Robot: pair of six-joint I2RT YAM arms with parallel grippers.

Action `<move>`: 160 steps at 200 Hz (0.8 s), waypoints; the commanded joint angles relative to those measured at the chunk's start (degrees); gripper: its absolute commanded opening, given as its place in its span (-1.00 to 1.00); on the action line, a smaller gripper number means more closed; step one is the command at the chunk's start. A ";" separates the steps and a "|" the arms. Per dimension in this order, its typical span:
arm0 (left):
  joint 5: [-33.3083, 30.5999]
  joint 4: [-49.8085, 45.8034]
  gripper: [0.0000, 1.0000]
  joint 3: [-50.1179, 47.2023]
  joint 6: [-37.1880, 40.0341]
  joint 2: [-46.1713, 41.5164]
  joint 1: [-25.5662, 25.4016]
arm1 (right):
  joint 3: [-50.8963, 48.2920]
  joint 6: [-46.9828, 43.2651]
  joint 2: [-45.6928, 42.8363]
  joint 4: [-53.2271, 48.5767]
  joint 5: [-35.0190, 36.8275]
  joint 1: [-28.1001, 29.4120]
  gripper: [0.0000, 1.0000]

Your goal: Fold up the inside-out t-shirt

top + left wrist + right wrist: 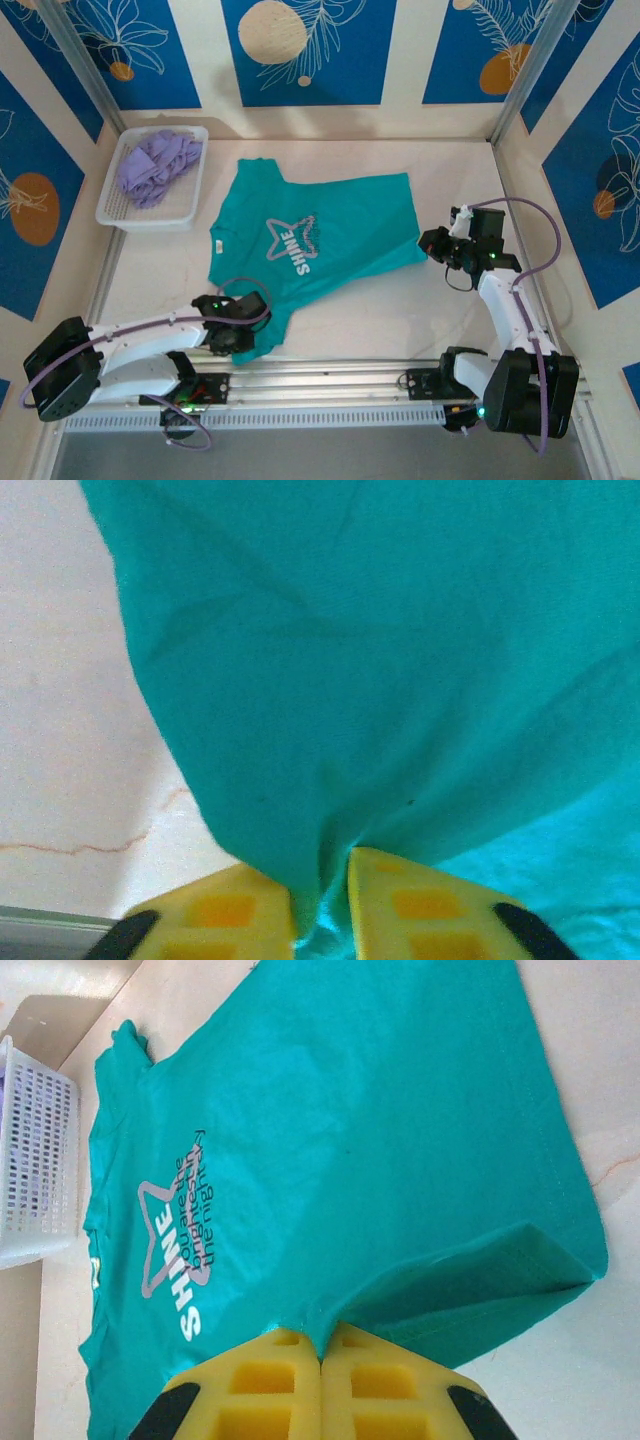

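The teal t-shirt (pixel 330 225) lay spread across the middle of the table (pixel 400 320). Its collar pointed toward the left side and its hem toward the right. The white star print (pixel 290 240) and its lettering faced up.

The left claw (pixel 248 335) sat low at the shirt's near-left edge, at what looked like the near sleeve, though the overhead view was too small to be sure. From the left wrist, the left claw (pixel 322 885) was clenched on the cloth. A ridge of teal fabric ran down between its yellow pads (pixel 225 910), and the cloth fanned out from the pinch in soft creases. Pale table surface showed to the left of it.

The right claw (pixel 434 245) met the shirt at its right edge, near the hem. In the right wrist view, the right claw (pixel 320 1345) was clamped shut, its yellow pads (pixel 265 1380) pressed together. A pinch of the t-shirt (pixel 330 1130) was caught where they joined. Just beside the pinch, the hem corner stood lifted and doubled over into a small raised fold.

A white plastic basket (pixel 112 212) stood at the far-left corner of the table, just beside the shirt's far sleeve but apart from it. A bundled lavender garment (pixel 155 168) lay inside the basket.
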 commanded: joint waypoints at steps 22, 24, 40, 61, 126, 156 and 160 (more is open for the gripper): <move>-4.11 2.94 -1.00 2.22 5.00 -6.41 2.10 | 1.28 -1.02 -1.22 0.55 0.75 0.31 -1.00; -4.61 2.62 -1.00 2.61 5.53 -7.05 2.38 | 1.28 -1.02 -1.24 0.56 0.90 0.31 -1.00; -9.41 2.01 -1.00 5.60 11.63 -12.59 5.63 | 1.36 -0.81 -2.22 1.29 1.81 0.18 -1.00; -16.81 4.28 -1.00 10.30 21.84 -20.60 8.78 | 1.15 0.25 -4.11 3.66 2.79 0.16 -1.00; -23.20 19.28 -1.00 36.11 52.58 -28.10 9.41 | 18.91 -2.21 -20.11 -8.36 8.16 0.29 -1.00; -24.91 23.07 -1.00 49.73 63.36 -22.72 9.37 | 31.26 -2.52 -23.15 -13.61 8.69 0.31 -1.00; -25.93 23.72 -1.00 50.92 64.65 -21.83 9.42 | 32.64 -2.44 -23.28 -14.02 8.67 0.32 -1.00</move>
